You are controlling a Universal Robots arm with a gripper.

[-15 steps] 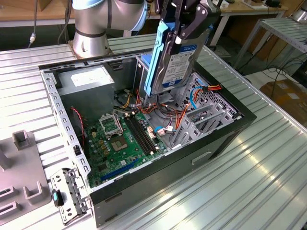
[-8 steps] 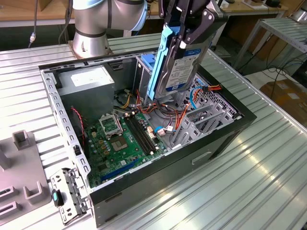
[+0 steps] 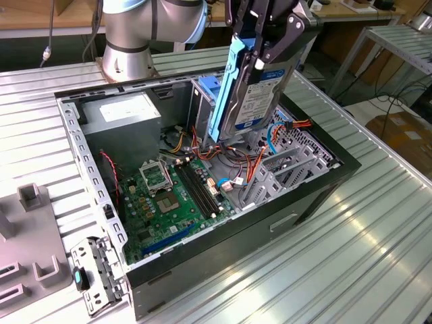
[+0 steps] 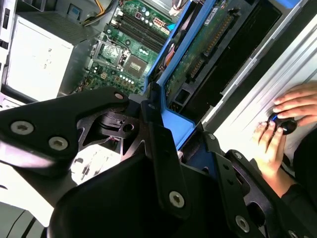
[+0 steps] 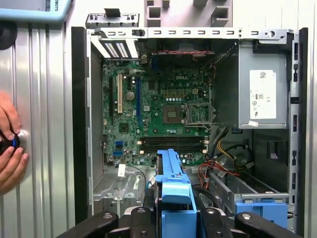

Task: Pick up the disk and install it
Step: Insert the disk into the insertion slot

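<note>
The end effector (image 3: 262, 57) grasps the disk (image 3: 254, 102) by its upper end, long axis near-vertical, above the open case (image 3: 223, 253).

A ribbed, silvery metal tabletop (image 3: 351, 256) catches bright light in glossy streaks. Towards the exterior view's right, a similar slatted metal table (image 3: 405, 37) stands over a pale floor (image 3: 361, 101) with a brown cardboard box (image 3: 405, 131). A wooden bench (image 3: 40, 15) runs behind.
</note>
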